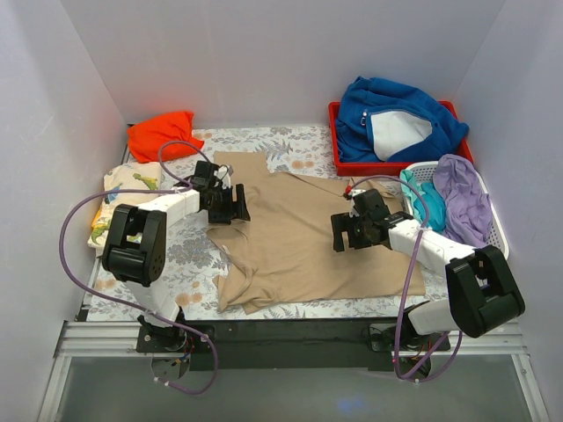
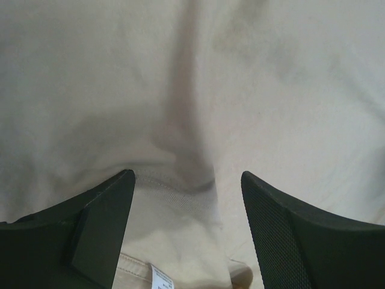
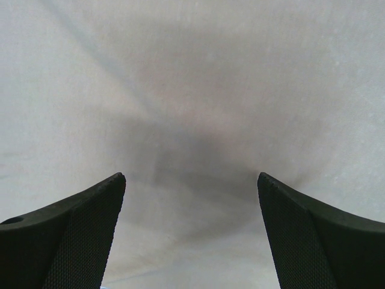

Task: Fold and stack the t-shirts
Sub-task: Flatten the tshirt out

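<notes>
Your worktop (image 1: pixel 189 255), under its leaf-print cover, is mostly hidden in the middle by the tan t-shirt (image 1: pixel 299 251). The shirt lies spread out between the two arms, and its near left corner is rumpled and turned over.

At the far right corner a blue fleece (image 1: pixel 387 110) fills a red tray (image 1: pixel 335 141), so you see only the tray's left and near rims and part of its right rim. Just beside it, a white basket (image 1: pixel 500 230) holds a purple garment (image 1: pixel 462 193) and a teal one (image 1: pixel 420 198). The right arm (image 1: pixel 440 255) crosses in front of the basket's near side.

The orange t-shirt (image 1: pixel 163 134) sits bunched in the far left corner. The dinosaur t-shirt (image 1: pixel 132 180) lies at the left edge, partly covered by the left arm (image 1: pixel 141 237) and its cable.

The left fingers (image 2: pixel 102 229) stand apart over the tan shirt's left side, gripping nothing. A soft ridge of cloth runs between them, and a white label (image 2: pixel 161 278) is cut off at the bottom of the wrist view. The right fingers (image 3: pixel 72 241) are spread wide above the shirt's right half, with only smooth tan cloth and shadow below. In neither wrist view can you tell whether the tips touch the fabric.

You have three t-shirts, one fleece, two garments showing in the basket, one tray, one basket and two arms.
</notes>
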`<state>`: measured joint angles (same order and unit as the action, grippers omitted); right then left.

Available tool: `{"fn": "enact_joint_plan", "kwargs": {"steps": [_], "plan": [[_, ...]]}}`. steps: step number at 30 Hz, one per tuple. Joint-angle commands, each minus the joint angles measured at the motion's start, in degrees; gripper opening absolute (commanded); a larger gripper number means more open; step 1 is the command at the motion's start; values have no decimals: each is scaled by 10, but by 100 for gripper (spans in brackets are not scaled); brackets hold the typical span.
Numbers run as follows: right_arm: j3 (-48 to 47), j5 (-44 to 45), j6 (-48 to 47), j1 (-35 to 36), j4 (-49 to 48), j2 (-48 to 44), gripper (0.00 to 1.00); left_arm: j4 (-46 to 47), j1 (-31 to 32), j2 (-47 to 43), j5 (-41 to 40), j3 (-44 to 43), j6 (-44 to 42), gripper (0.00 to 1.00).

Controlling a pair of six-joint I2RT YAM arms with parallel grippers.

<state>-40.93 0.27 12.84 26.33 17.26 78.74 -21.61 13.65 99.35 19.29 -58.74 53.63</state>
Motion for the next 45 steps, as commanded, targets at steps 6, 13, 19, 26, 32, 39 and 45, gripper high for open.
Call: {"fn": "enact_joint_plan", "kwargs": {"steps": [6, 13, 19, 26, 32, 39, 45], "plan": [[-11, 49, 37, 6, 124, 3, 95, -47, -6, 58, -164, -57, -69, 70], [31, 83, 54, 6, 144, 21, 96, -42, -6, 60, -323, -52, -106, 70], [32, 79, 67, 29, 160, 31, 96, -11, -6, 68, -477, -60, -143, 70], [-49, 114, 55, 59, 110, -96, 98, 27, -6, -70, -282, -81, -96, 70], [-143, 178, 20, 43, 84, -79, 98, 35, -8, -32, -232, -166, -53, 72], [-208, 25, -9, 36, 88, -25, 97, -84, -7, -35, 6, -215, 8, 68], [-144, 8, -3, 43, 46, -11, 97, -72, 21, -108, 104, -47, 65, 65]]}}
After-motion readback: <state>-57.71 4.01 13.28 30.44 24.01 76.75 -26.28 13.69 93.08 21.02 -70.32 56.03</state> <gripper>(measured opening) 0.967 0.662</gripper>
